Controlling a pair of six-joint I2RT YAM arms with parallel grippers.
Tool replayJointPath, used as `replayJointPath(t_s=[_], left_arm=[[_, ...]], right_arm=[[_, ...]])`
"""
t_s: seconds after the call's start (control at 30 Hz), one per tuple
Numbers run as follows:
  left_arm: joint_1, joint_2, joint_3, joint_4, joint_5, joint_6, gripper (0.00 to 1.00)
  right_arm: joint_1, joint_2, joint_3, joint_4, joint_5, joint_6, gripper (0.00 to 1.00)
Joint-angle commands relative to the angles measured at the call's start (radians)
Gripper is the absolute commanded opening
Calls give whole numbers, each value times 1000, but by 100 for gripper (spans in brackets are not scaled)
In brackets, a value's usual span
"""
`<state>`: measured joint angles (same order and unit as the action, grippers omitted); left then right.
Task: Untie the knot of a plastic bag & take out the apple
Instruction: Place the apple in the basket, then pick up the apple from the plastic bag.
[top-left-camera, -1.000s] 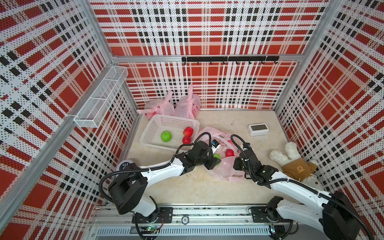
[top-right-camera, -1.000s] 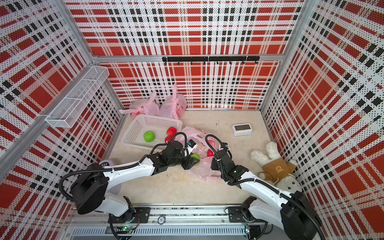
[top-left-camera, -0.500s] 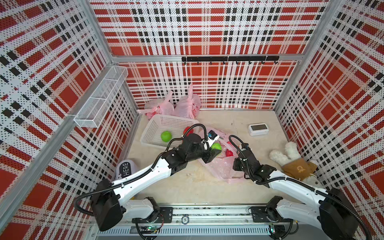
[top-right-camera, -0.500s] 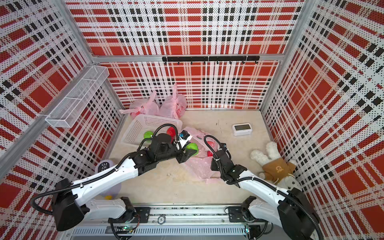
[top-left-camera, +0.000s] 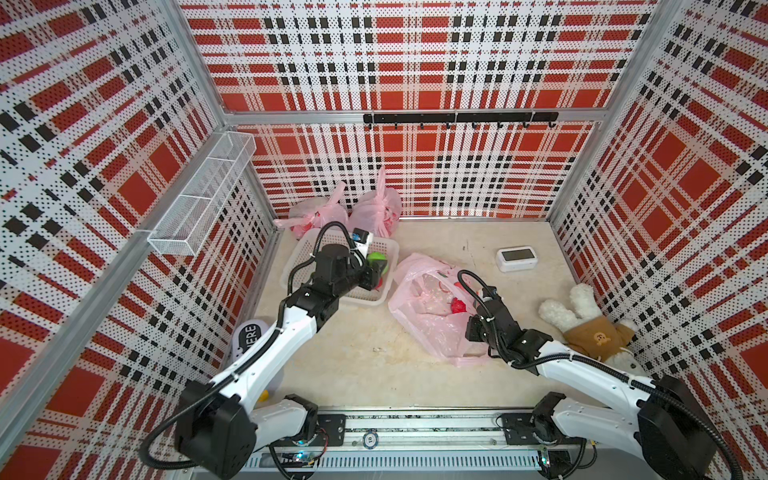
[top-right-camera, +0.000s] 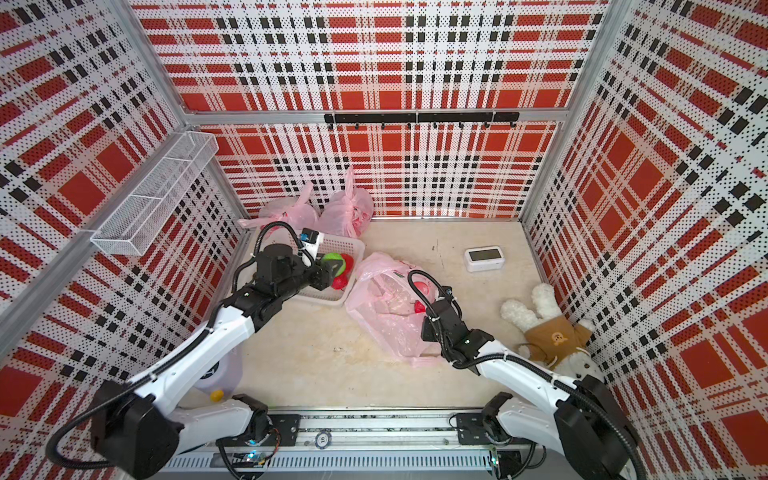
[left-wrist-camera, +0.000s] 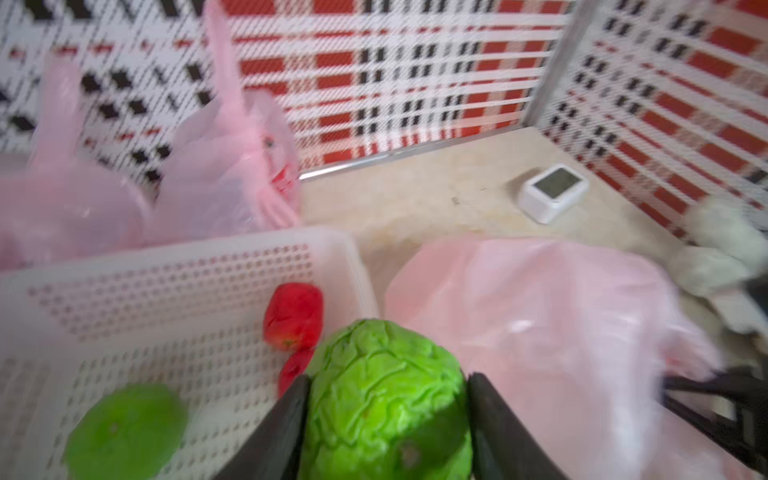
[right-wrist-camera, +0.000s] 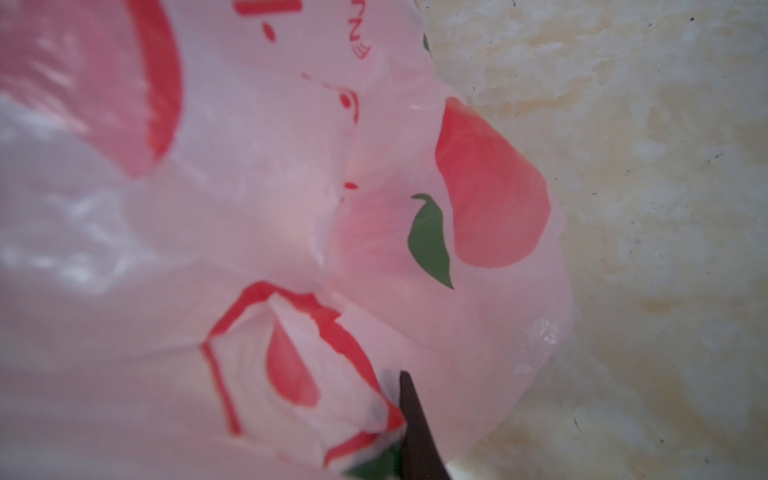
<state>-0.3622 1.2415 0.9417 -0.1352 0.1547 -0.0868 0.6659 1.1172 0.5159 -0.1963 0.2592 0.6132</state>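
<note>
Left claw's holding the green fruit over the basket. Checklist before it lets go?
1. Left claw grip on green fruit: ok, one finger on each side.
2. Fruit above white basket: ok, near the side facing the open bag.
3. Drop spot free: cannot tell; a red fruit lies close by in the basket.
4. Right claw shut on the open bag: ok.
5. Bag emptied: cannot tell; the red patches may be print or fruit.
</note>
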Motion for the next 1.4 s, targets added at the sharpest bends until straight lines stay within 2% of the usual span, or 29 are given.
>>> replayJointPath(t_s=[0.0, 0.2, 0.33, 0.43, 0.6, 0.8, 0.93, 1.03, 1.13, 1.2, 1.3, 1.37], left_arm=[[91, 82, -10, 13, 20, -143, 54], [167, 227, 47, -42, 0, -192, 59], [186, 265, 82, -85, -16, -193, 64], [186, 257, 94, -115, -35, -191, 69], [184, 216, 100, -144, -55, -173, 73], [165, 100, 89, -137, -82, -145, 73], [68, 3, 80, -130, -158, -47, 72], [-56, -59, 69, -119, -221, 46, 72], [-208, -105, 37, -59, -281, 132, 70], [-345, -113, 3, 1, -327, 190, 70], [-541, -71, -76, 139, -405, 238, 70], [-639, -11, -128, 248, -447, 227, 70]], right_arm=[[-2, -11, 17, 9, -9, -3, 0], [-3, -66, -23, 15, 1, 20, 0], [-2, -79, -25, 9, -2, 27, 0], [-2, -79, -16, -15, 2, 24, 0], [-3, -74, -20, 3, -3, 24, 0], [-2, -51, -2, -6, -18, 18, 0], [-3, -52, -14, 4, -15, 26, 0], [-3, -56, -21, 19, -17, 38, 0], [-14, -56, -46, 59, -36, 56, 0], [-27, -59, -59, 77, -53, 74, 0], [-40, -52, -94, 142, -70, 92, 0], [-72, -33, -100, 156, -126, 110, 0]])
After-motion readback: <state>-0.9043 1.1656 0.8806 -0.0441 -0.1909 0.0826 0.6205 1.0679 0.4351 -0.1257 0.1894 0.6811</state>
